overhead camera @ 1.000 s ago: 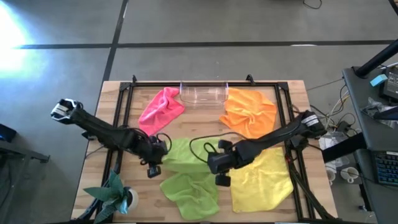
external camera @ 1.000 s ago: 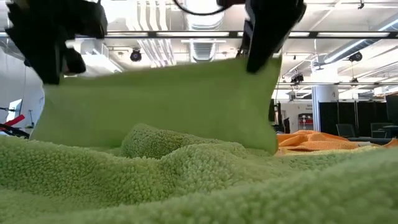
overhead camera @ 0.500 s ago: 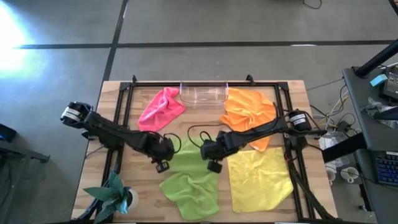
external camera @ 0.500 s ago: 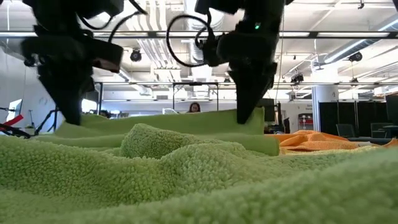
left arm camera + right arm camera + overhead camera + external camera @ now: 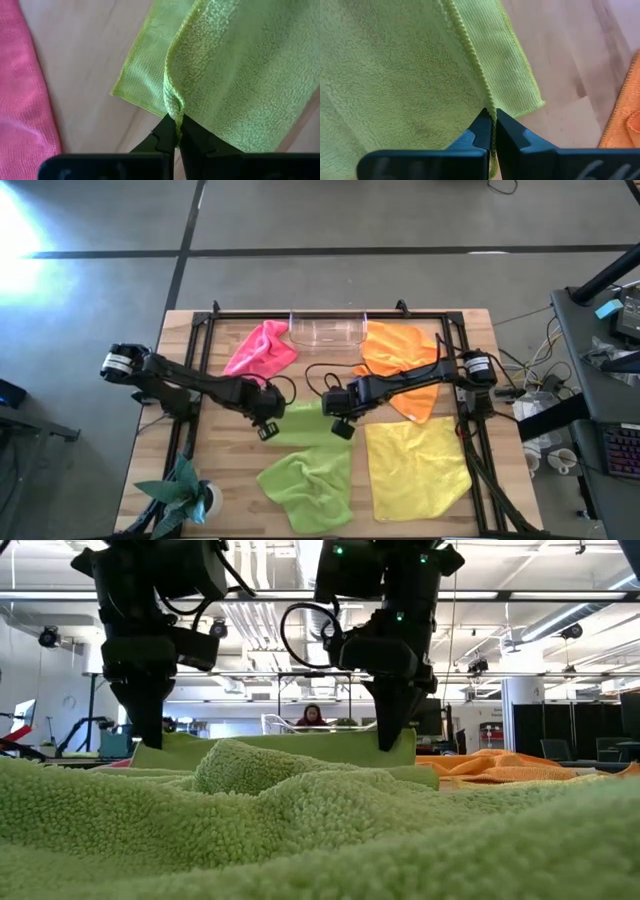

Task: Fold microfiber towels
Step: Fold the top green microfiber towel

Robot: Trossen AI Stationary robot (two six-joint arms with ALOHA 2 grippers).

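Note:
A lime green towel lies mid-table, folded over itself, between my two grippers. My left gripper is shut on the towel's left end and my right gripper on its right end. Both point steeply down. In the low view the held edge spans from the left gripper to the right gripper. A second lime green towel lies crumpled near the front. The yellow towel, orange towel and hot pink towel rest on the table. My left gripper pinches the towel's hemmed edge between its two fingers, at the top layer's left corner. It comes steeply from above. The top layer drapes from the fingers over the towel's lower layer, which lies on the table. My right gripper pinches the stitched hem of the top layer at its right corner, between its two fingers and steeply from above. The hem runs straight out from the fingers. The lower layer lies flat on the wood beneath it.
A clear plastic tray stands at the far edge between the pink and orange towels. A small potted plant sits at the front left corner. A black frame borders the work area. Bare wood shows at the front left.
Both grippers, shut on the towel all along, have gone toward the table's far edge and down, drawing a little closer together. The towel's raised half has come down over the part lying on the table, so the towel now lies folded over.

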